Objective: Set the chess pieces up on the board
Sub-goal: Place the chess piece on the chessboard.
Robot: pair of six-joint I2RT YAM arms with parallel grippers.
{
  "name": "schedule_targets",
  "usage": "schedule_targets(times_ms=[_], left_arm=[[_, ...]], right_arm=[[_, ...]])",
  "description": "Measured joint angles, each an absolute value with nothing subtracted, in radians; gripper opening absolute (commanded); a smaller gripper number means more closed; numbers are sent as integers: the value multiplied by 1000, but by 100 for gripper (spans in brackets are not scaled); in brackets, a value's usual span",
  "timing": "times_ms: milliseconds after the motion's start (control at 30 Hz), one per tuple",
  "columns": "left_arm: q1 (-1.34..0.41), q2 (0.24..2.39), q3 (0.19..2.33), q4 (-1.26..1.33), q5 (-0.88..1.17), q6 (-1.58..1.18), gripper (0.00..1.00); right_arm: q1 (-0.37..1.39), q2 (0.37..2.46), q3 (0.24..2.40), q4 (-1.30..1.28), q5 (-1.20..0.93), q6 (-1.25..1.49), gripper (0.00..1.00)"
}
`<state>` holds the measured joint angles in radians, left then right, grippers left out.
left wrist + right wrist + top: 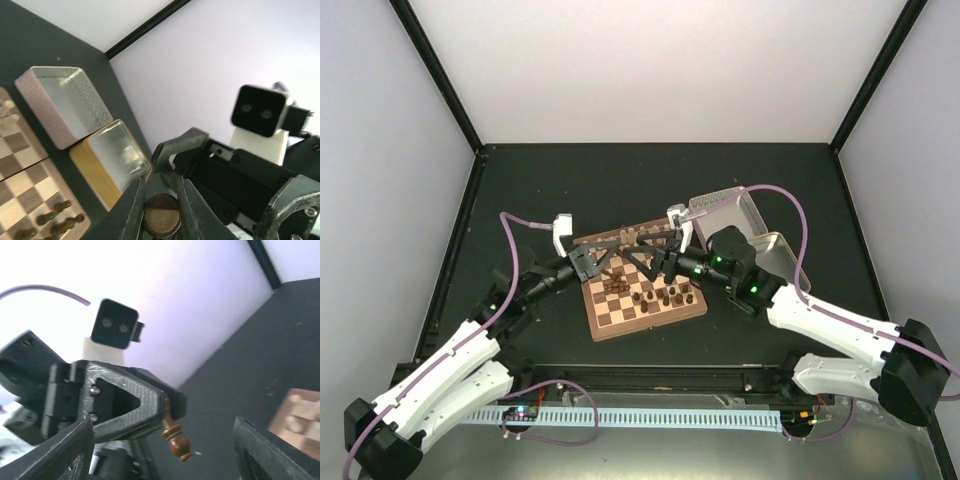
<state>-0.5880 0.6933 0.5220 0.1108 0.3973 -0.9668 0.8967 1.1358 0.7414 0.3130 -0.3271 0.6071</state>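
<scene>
Holding a dark brown chess piece (176, 438) in my left end effector (161, 197): the jaws are nearly closed on it, the piece's round base facing the left wrist camera and its turned head pointing down past the fingertips in the right wrist view. The piece is in the air above the board (620, 318), not resting on any square.

My right end effector (165, 430) is spread wide, fingers (67, 452) far apart at either edge of its own view. Nothing is gripped. The held piece sits in the gap between them, touching neither.

Overhead: both arms meet tip to tip over the far half of the board, left from the left, right from the right.

Board lies flat on the dark surface (570, 190), turned a little. Other dark pieces (665, 295) stand on its near-right squares. Pale pieces (299, 412) stand at an edge of the board; exact squares too blurred to read.

Two open tin halves, one pink (62, 107) and one gold (107, 160), lie just beside each other on the surface right of the board.
</scene>
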Motion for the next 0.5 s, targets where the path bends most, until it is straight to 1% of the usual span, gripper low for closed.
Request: schedule_targets(times_ms=[100,200,233,300,367,500], left_arm=[[-588,694,522,179,396,-1029,6],[-588,696,523,248,393,-1093,6],[-588,697,524,266,392,-1110,6],[-588,702,524,310,389,-1147,6],[-587,707,524,342,385,-1174,6],[-586,709,524,393,385,-1211,6]], right_arm=[[894,1151,718,444,-357,809,68],[894,1193,711,565,-396,987,55],[894,1206,710,598,-408,1029,50],[894,1224,711,651,-429,1105,43],[894,1231,712,684,-442,1164,39],[894,1231,712,723,-449,1237,27]])
